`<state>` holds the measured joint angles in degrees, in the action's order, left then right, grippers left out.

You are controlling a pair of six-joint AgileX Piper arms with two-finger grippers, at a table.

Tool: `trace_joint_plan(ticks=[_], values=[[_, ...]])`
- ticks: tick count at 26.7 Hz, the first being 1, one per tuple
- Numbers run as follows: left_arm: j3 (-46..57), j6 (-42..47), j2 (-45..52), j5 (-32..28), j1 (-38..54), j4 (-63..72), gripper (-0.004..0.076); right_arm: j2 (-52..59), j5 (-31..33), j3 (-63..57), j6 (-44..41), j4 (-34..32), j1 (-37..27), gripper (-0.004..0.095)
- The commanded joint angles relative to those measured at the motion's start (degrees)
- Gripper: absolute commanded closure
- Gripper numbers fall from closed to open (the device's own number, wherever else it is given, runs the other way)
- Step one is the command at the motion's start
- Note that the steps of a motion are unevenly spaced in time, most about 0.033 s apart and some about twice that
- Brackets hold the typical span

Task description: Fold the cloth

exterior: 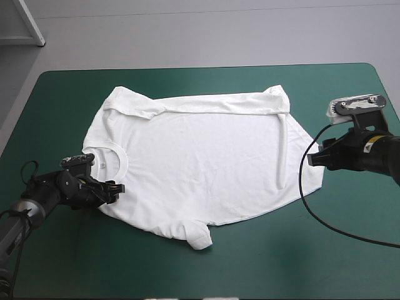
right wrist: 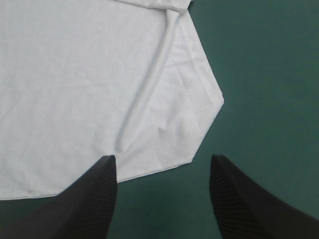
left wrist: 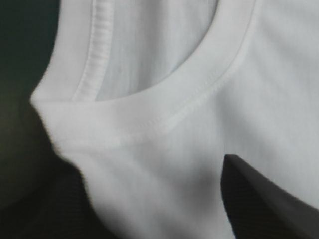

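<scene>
T-shirt position: the T-shirt (exterior: pixel 200 162) is spread flat across the middle of the high view on the teal-green cover (exterior: pixel 312 262). Its collar (exterior: pixel 119 159) is turned to the frame's left and its hem to the right.
Long axis: collar to hem is laid left to right across the frame, so one end is presented to each arm.
Left gripper: the left gripper (exterior: pixel 115 187) is seen at centre left of the high view, at the shoulder edge just beside the collar. In its wrist view the fingers (left wrist: pixel 259 204) are spread apart with white fabric lying between them. Nothing is clamped.
Right gripper: the right gripper (exterior: pixel 312 159) is seen at centre right, at the hem edge. Its fingers (right wrist: pixel 99 199) are parted and empty, and the hem corner (right wrist: pixel 204 114) lies on the table, well below the raised tips.
Crease: a raised ridge (exterior: pixel 281 150) runs alongside the hem, just inside the right gripper's reach.
Deciding relation: the cloth lies inward of both tools. The left arm is judged nearer to its hold, since fabric is already within its span.
</scene>
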<state>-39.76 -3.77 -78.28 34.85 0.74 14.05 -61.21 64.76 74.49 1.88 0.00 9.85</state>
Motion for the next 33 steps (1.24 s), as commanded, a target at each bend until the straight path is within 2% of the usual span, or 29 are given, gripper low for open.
trace_joint_plan(ticks=[1, 5, 8, 12, 18, 22, 26, 28, 30, 33], values=[[0.1, -1.0, -0.6, 0.5, -0.1, 3.8, 0.0413, 1.1, -2.2, 1.4, 0.3, 0.0, -0.1, 0.0398], [0.1, -2.7, 0.3, 0.5, -0.1, 3.1, 0.0728, 1.1, -2.4, 1.4, 0.5, 0.0, -0.1, 0.0424], [-1.0, -2.5, 1.1, 1.8, -0.1, 3.1, 0.0732, 1.1, -2.9, 1.4, 0.5, 0.0, -0.1, 0.0448], [-4.5, -0.5, 2.7, 7.5, -0.1, -0.7, 0.0732, 1.1, -3.3, 1.4, 0.7, 0.0, -0.1, 0.0475], [-11.5, 17.0, 5.6, 14.6, -0.1, -25.3, 0.0732, 1.1, -0.3, 1.4, 0.9, 0.0, -0.1, 0.0516], [-16.2, 22.0, 5.3, 21.1, 1.0, -40.0, 0.0732, 1.1, 0.2, 1.4, 2.0, 1.7, -0.1, 0.0541], [-20.2, 23.3, 5.1, 18.9, 8.7, -40.7, 0.0732, 1.1, 1.1, 1.2, 5.6, 7.3, -0.1, 0.055], [-23.0, 20.5, 3.7, 15.9, 16.9, -36.5, 0.0732, 1.1, 2.2, 1.0, 8.1, 11.0, -0.1, 0.055], [-27.4, 15.5, -0.7, 14.3, 25.7, -29.9, 0.0732, 1.1, 2.3, 1.0, 8.8, 12.6, -0.1, 0.055], [-32.9, 14.1, -9.2, 11.3, 30.2, -28.3, 0.0732, 1.1, 2.3, 1.0, 8.8, 13.5, -0.1, 0.055]])
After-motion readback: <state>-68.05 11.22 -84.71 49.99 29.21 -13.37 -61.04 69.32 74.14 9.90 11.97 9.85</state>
